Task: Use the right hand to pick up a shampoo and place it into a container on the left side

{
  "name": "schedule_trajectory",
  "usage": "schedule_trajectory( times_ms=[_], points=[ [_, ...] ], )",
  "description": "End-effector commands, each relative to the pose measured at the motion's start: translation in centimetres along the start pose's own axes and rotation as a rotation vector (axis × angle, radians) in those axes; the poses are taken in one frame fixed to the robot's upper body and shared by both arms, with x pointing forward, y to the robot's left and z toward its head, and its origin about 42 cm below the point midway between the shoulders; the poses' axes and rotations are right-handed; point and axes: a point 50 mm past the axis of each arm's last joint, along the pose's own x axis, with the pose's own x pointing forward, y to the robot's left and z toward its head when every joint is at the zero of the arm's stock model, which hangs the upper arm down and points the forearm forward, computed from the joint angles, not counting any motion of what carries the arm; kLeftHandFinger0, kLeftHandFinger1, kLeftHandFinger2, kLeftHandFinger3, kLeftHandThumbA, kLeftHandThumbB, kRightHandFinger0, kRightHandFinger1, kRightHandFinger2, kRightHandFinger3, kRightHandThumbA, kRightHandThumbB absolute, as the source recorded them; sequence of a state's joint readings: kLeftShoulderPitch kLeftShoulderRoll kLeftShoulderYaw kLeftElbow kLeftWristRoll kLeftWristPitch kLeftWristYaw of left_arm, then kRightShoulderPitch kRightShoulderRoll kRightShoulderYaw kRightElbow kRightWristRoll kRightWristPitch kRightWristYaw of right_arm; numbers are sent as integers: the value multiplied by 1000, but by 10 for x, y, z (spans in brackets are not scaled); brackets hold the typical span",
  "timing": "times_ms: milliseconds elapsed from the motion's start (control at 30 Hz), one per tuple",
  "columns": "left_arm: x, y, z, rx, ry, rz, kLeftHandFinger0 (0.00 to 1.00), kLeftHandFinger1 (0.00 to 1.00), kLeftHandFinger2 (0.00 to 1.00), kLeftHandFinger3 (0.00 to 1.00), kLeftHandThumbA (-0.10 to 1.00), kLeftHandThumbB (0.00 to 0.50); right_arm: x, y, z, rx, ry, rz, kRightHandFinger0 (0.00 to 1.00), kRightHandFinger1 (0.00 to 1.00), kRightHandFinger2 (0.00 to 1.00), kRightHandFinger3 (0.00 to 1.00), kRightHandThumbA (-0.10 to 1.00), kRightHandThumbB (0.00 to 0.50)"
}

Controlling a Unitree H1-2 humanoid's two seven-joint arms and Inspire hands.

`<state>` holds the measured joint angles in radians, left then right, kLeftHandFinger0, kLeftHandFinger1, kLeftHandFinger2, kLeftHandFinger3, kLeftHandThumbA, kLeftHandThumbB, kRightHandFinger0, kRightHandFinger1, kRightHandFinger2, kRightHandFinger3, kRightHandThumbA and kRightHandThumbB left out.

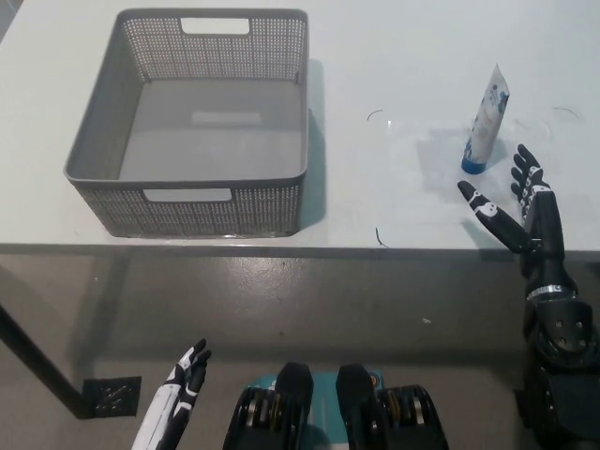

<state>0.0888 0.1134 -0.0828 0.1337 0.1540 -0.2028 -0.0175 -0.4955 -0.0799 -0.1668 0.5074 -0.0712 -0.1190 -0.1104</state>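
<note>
A white and blue shampoo tube (487, 120) stands upright on its blue cap on the white table (403, 56), at the right. My black right hand (521, 213) is open just in front of the tube, fingers spread, not touching it. The grey mesh basket (197, 202) sits empty at the table's left. My white left hand (173, 403) hangs low at the bottom left, below the table edge, fingers extended and holding nothing.
The table's front edge (281, 249) runs across the middle of the view, with grey floor below it. A black table leg (33, 361) slants at the lower left. Bare table lies between basket and tube.
</note>
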Motion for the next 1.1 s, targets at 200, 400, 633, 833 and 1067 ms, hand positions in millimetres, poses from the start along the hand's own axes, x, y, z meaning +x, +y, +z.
schedule_trajectory(
  times_ms=[200,400,633,833,1067],
  points=[
    [-2,8,10,3,-63,26,1000,1000,1000,1000,1000,254,33,2,27,18,-105,-39,1000,1000,1000,1000,1000,383],
    [-1,8,9,4,-69,19,1000,1000,1000,1000,1000,251,38,3,26,26,-103,-36,1000,1000,1000,1000,1000,391],
    [-1,8,7,2,-72,19,1000,1000,1000,1000,1000,261,44,6,29,38,-96,-35,1000,1000,1000,1000,1000,393],
    [-2,9,6,0,-72,16,1000,1000,1000,1000,1000,273,53,8,32,31,-94,-39,1000,1000,1000,1000,1000,420],
    [-5,7,7,-10,-67,12,1000,1000,1000,1000,1000,268,68,9,39,16,-74,-36,1000,1000,1000,1000,1000,441]
  ],
)
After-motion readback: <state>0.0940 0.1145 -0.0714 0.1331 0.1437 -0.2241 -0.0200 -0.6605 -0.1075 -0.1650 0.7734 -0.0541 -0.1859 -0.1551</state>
